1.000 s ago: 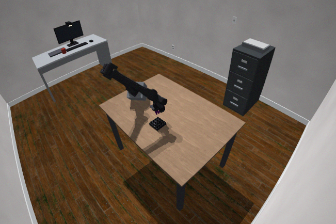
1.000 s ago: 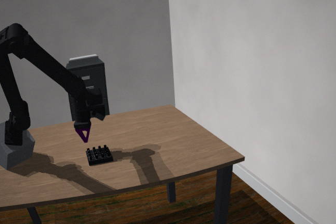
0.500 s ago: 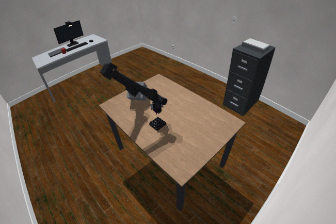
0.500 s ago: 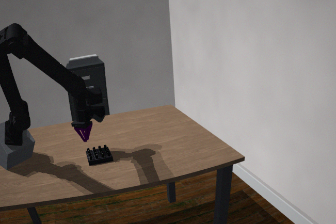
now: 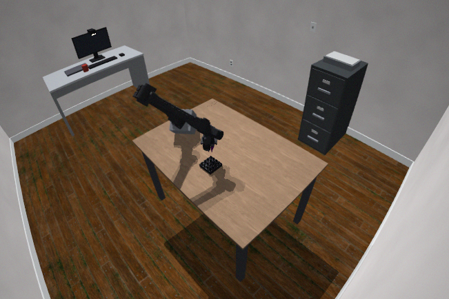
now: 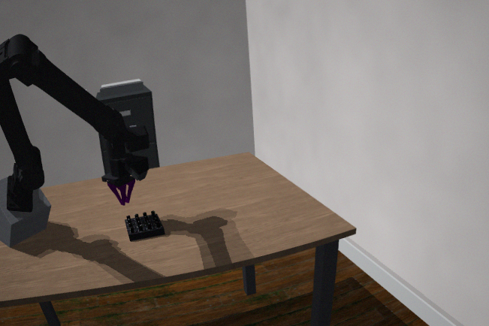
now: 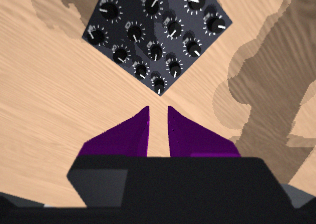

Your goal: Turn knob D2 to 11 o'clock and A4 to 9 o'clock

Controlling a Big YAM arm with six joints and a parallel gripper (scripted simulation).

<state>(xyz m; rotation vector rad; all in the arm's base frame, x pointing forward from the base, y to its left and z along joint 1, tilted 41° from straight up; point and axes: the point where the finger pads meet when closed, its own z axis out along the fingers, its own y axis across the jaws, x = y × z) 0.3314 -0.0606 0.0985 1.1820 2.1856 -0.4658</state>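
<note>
The black knob box (image 5: 212, 165) (image 6: 146, 235) (image 7: 113, 40) stands on the table, turned cornerwise in the wrist view, its far part cut off by the top edge. Its knobs are black with white lines. The knob nearest the fingers (image 7: 159, 85) has its line toward the bottom of the wrist view. The printed names are too small to read, so I cannot tell D2 or A4 for sure. My gripper (image 5: 212, 151) (image 6: 125, 203) (image 7: 158, 111) has purple fingers a narrow gap apart, with nothing between them. It hangs above and beside the box's near corner, touching no knob.
The wooden table (image 5: 267, 169) (image 6: 198, 188) bears the box and the grey arm base (image 5: 182, 127) (image 6: 10, 222). Shadows of the arm fall on the table beside the box. A filing cabinet (image 5: 323, 109) and a desk (image 5: 101, 70) stand away from the table.
</note>
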